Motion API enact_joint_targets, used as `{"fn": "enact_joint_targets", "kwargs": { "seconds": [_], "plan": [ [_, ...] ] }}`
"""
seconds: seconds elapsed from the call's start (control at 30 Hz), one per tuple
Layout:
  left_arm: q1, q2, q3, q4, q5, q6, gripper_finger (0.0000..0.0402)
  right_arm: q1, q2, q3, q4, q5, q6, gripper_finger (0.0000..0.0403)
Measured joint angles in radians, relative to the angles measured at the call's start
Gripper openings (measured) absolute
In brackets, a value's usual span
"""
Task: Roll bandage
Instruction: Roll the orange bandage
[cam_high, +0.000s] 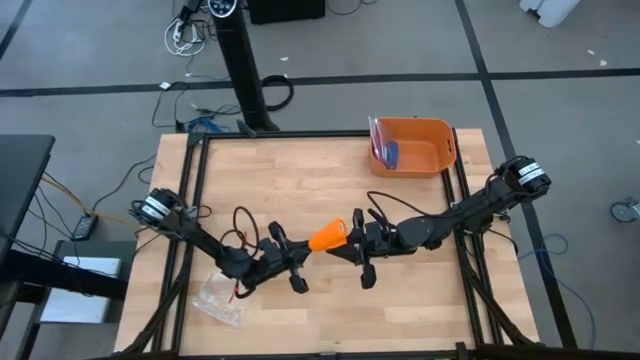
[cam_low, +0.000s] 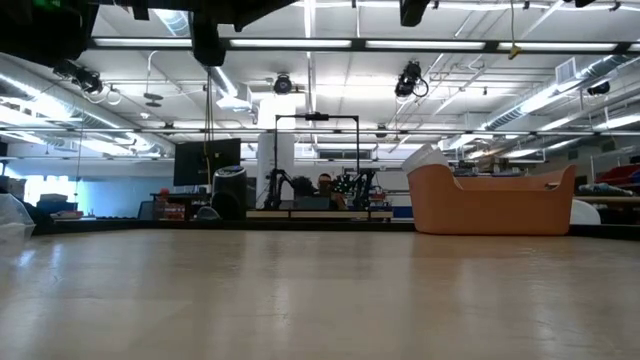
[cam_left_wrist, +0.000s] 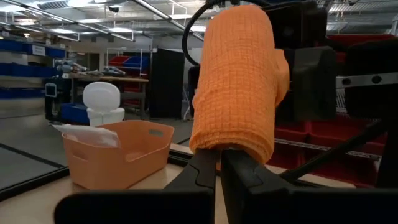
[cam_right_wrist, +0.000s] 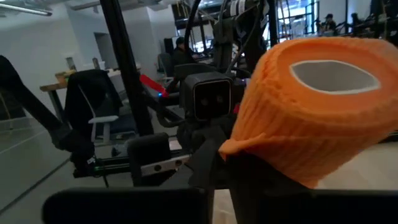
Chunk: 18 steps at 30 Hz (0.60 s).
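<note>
Bright orange stretchy cloth bandage (cam_high: 328, 237), rolled into short cylinder w/ hollow core: held above wooden table (cam_high: 300, 180) centre, betw. both grippers. Left gripper (cam_high: 304, 250): fingers clenched on roll's edge. Right gripper (cam_high: 345, 240): fingers just opening at roll's side, by loose flap. Rigid orange plastic bin (cam_high: 412, 146): at far right corner. Crinkled clear plastic bag (cam_high: 218, 297): near left edge.

Long ceiling light strips (cam_low: 300, 43) give bright, even light, leaving a soft sheen on the wooden tabletop (cam_low: 320, 300) in the low view and only faint shadows under the arms from above. In both wrist views the orange bandage (cam_left_wrist: 239, 81) sits close and slightly soft. The left wrist fingers (cam_left_wrist: 239, 180) below it are dark silhouettes, and the room behind is hazy.
</note>
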Motion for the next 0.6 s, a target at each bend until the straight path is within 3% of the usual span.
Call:
{"fn": "enact_joint_targets", "kwargs": {
  "seconds": [0.33, 0.6],
  "plan": [
    [-0.005, 0.006, 0.000, -0.029, -0.003, 0.003, 0.0010, -0.002, -0.001, 0.001, -0.020, -0.029, 0.044, 0.0139],
    [-0.017, 0.006, 0.000, -0.081, 0.005, 0.000, 0.0011, 0.003, -0.001, 0.001, -0.030, -0.074, 0.066, 0.0150]
  ]
}}
